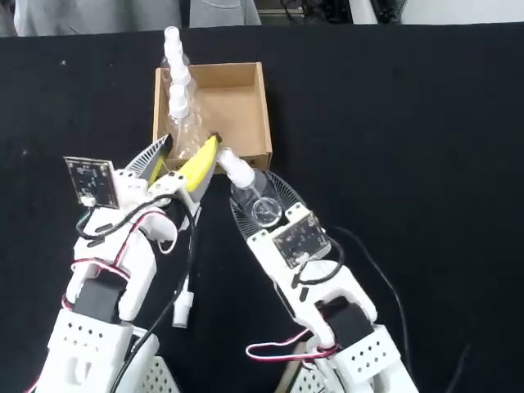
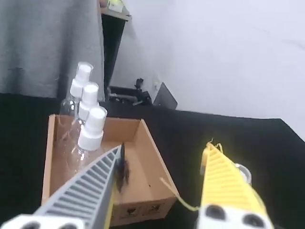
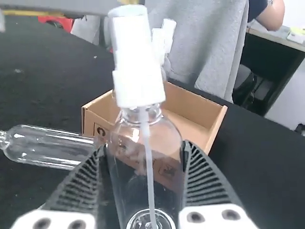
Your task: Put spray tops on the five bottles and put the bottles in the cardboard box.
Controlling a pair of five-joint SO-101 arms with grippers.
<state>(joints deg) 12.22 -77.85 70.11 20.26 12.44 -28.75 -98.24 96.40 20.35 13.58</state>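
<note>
Just outside the near wall of the cardboard box (image 1: 241, 115), the right gripper (image 1: 255, 201) has its jaws clamped round a capped bottle (image 3: 143, 138). Its spray top (image 1: 235, 169) sits close beside the left gripper (image 1: 191, 146), whose jaws gape wide and empty. Three standing bottles (image 1: 178, 90) line one side inside. Lifting in risks clipping the yellow jaw or the wall, or toppling that row. An uncapped bottle (image 3: 45, 142) lies on the tabletop (image 1: 409, 123).

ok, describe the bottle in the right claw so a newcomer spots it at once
Find the cardboard box on the black table. Just off its near edge, the right claw grips a clear bottle. Unlike the three spray-topped bottles standing inside the box, it is held outside.
</note>
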